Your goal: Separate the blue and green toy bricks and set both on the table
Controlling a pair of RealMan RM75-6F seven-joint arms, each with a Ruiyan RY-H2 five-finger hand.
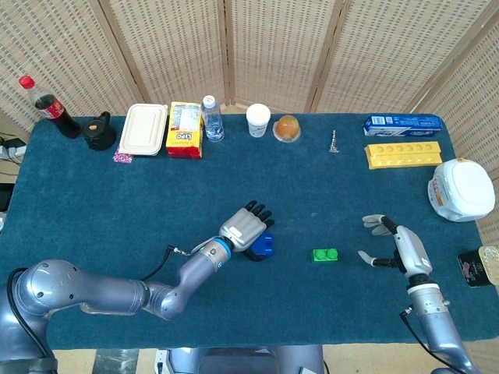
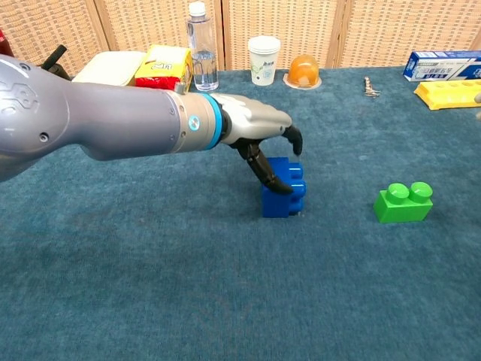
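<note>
Silver-grey arms, a blue wrist ring, each robot hand (image 2: 259, 135) silver-backed with black fingers on the left, pale ones on the right.

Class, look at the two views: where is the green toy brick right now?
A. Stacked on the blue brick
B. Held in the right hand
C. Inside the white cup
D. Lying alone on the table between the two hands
D: the green toy brick lies alone on the cloth, apart from the blue brick under the left hand and clear of the empty right hand.
</note>
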